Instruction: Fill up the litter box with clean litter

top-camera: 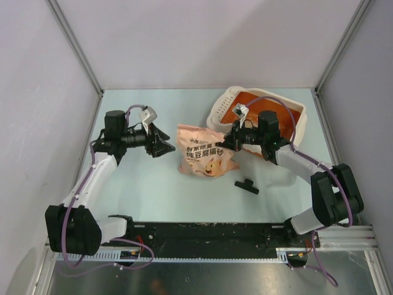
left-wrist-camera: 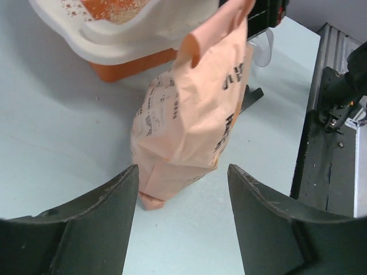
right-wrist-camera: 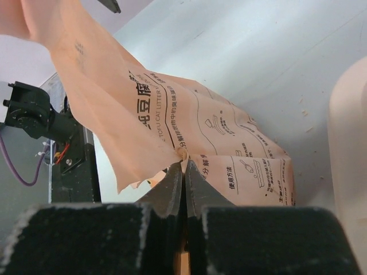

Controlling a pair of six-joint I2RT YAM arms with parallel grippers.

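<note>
The litter box [top-camera: 293, 110], cream outside and orange inside, stands at the back right. Its rim [left-wrist-camera: 126, 40] fills the top of the left wrist view, with only a few grains of litter [left-wrist-camera: 117, 10] lying inside. A pink printed bag [top-camera: 206, 152] rests on the table between the arms. My right gripper [top-camera: 231, 141] is shut on a fold of the bag's edge [right-wrist-camera: 183, 153], and the loose top of the bag [right-wrist-camera: 86, 51] rises above the pinch. My left gripper [top-camera: 164, 145] stands open just left of the bag [left-wrist-camera: 189, 114], with nothing between its fingers [left-wrist-camera: 114, 217].
A small black part [top-camera: 247, 185] lies on the table in front of the bag. The black base rail [top-camera: 202, 236] runs along the near edge. Grey enclosure walls [top-camera: 43, 92] close in the sides and back.
</note>
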